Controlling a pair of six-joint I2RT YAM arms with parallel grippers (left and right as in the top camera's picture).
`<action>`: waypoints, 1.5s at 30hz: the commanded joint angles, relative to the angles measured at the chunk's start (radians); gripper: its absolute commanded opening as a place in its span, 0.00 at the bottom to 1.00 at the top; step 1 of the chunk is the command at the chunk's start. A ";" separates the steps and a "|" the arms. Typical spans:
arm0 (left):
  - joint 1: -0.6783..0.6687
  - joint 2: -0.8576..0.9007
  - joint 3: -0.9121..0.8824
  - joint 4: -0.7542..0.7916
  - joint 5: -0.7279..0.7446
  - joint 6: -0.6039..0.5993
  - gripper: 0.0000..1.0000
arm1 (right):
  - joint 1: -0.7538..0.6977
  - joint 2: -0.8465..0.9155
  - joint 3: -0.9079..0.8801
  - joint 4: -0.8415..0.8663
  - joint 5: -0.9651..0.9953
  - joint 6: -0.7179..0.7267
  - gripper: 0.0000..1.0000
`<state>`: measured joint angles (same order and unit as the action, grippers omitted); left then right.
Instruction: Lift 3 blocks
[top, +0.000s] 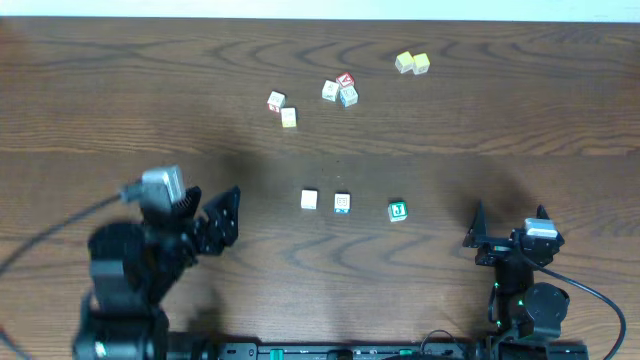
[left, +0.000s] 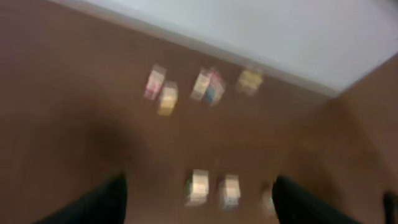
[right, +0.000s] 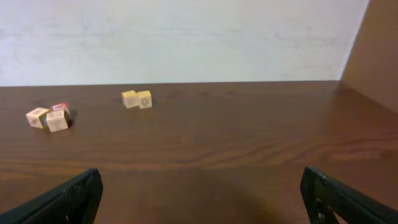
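Note:
The 3 blocks lie in a row on the brown table. From left to right they are a plain whitish cube (top: 309, 200), a whitish cube with a blue-marked face (top: 342, 203) and a green "J" cube (top: 398, 210). My left gripper (top: 213, 205) is open, to the left of the row and apart from it. Its blurred wrist view shows the whitish cube (left: 199, 186) and the blue-marked one (left: 229, 190) ahead between the dark fingers (left: 106, 202). The J cube (left: 268, 200) is a faint smear there. My right gripper (top: 510, 216) is open to the right of the J cube. Nothing lies between its fingers (right: 78, 196).
At the back of the table a pair of yellowish cubes (top: 412, 63) sits right of centre, also visible as the yellowish pair (right: 137, 99). A cluster with a red-marked cube (top: 340, 90) and two more cubes (top: 282, 108) lie left of it. A white wall (right: 186, 37) runs behind the far edge.

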<state>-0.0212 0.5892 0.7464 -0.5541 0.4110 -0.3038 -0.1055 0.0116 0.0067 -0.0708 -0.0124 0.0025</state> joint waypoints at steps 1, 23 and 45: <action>0.005 0.207 0.182 -0.148 -0.022 0.083 0.75 | -0.006 -0.006 -0.001 -0.005 0.005 -0.008 0.99; 0.005 0.726 0.518 -0.484 -0.175 0.085 0.75 | -0.005 -0.006 -0.001 0.018 -0.150 0.122 0.99; 0.005 0.726 0.518 -0.478 -0.199 0.063 0.75 | -0.005 0.125 0.472 0.187 -0.401 0.369 0.99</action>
<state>-0.0212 1.3159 1.2442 -1.0294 0.2253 -0.2356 -0.1055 0.0441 0.2428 0.3302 -0.4664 0.5533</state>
